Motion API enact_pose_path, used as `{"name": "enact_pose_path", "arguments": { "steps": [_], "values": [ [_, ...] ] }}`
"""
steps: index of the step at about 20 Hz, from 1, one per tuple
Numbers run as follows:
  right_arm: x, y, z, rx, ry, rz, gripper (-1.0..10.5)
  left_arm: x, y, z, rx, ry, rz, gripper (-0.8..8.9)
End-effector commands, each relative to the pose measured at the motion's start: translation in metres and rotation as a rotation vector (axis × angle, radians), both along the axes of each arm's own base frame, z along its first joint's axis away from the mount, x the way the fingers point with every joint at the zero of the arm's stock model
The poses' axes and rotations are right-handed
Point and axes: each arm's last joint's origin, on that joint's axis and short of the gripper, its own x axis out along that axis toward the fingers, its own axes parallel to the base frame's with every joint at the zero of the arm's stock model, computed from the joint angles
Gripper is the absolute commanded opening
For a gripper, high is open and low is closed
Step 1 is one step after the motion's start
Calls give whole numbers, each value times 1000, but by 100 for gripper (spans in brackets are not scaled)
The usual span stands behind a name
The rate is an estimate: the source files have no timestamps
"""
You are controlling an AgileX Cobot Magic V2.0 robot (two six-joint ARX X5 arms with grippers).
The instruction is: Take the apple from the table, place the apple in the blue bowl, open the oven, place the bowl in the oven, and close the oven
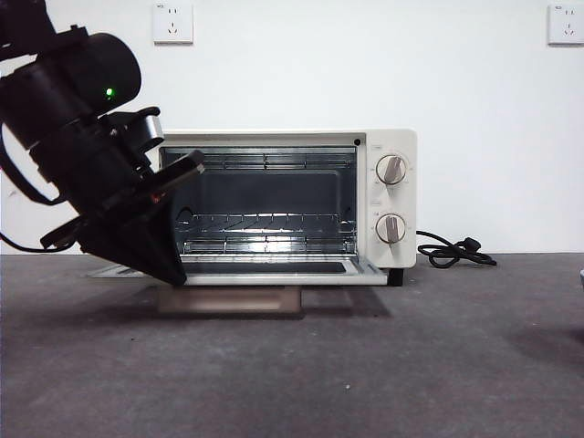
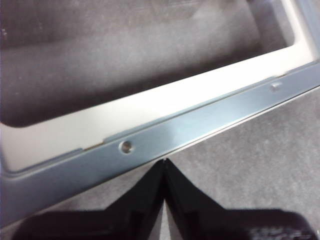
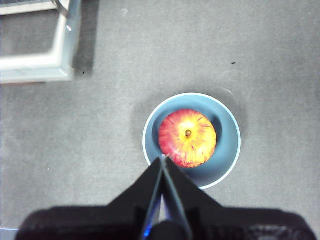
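Note:
The cream oven (image 1: 394, 146) stands open, its door (image 1: 274, 267) folded down flat and the wire rack (image 1: 265, 222) bare inside. My left gripper (image 1: 173, 272) is shut and empty at the door's front edge; in the left wrist view its tips (image 2: 164, 162) sit just off the door's metal edge (image 2: 175, 134). Seen from the right wrist, the red-yellow apple (image 3: 187, 137) lies in the blue bowl (image 3: 227, 150) on the table (image 3: 75, 150). My right gripper (image 3: 163, 159) hangs shut above the bowl's near rim, holding nothing. The front view shows neither bowl nor apple.
A black cord (image 1: 456, 251) coils on the table to the right of the oven. A corner of the open door (image 3: 35, 65) shows in the right wrist view, apart from the bowl. The beige handle (image 1: 228, 301) hangs beneath the lowered door.

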Motion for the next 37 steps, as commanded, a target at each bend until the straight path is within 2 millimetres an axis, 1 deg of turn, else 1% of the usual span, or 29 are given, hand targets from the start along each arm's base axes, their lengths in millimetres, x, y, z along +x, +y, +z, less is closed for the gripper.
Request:
{"name": "enact_pose_path", "arguments": {
  "steps": [1, 3, 5, 7, 9, 12, 15, 17, 19, 20, 23, 24, 26, 30, 35, 37],
  "values": [
    [0, 0, 1, 1, -9, -1, -2, -1, -1, -1, -11, -8, -19, -8],
    [0, 0, 1, 1, -8, -1, -2, -4, -4, 2, -33, -6, -50, -8],
    [1, 0, 0, -2, 0, -3, -2, -11, -8, 11, -58, -14, -81, -8],
    [5, 0, -3, -10, 39, -5, 0, -21, -11, 27, -66, -45, -109, -8],
    [10, 0, -9, -28, 122, 2, 2, -34, -10, 45, -69, -81, -139, -8],
    [23, -2, -20, -108, 227, -30, 2, -57, -1, 73, -68, -131, -172, -7],
    [41, -11, -32, -115, 313, -62, 2, -81, 11, 100, -86, -200, -180, -8],
    [51, -16, -40, -112, 342, -81, 2, -97, 18, 115, -103, -243, -180, -8],
    [59, -21, -48, -100, 356, -105, 9, -112, 25, 126, -114, -272, -180, -8],
    [63, -22, -54, -96, 372, -119, 35, -119, 29, 130, -117, -279, -180, -7],
    [73, -23, -77, -91, 431, -129, 208, -140, 39, 139, -121, -293, -180, -7],
    [75, -24, -85, -86, 450, -141, 230, -146, 42, 141, -123, -300, -180, -7],
    [80, -25, -96, -83, 484, -155, 230, -157, 47, 146, -129, -316, -179, -8],
    [87, -28, -98, -106, 454, -179, 230, -172, 54, 150, -136, -332, -179, -7],
    [93, -43, -107, -94, 491, -240, 227, -178, 57, 150, -130, -315, -179, -7],
    [97, -47, -112, -42, 505, -234, 225, -178, 57, 150, -130, -315, -179, -7]
  ]
}}
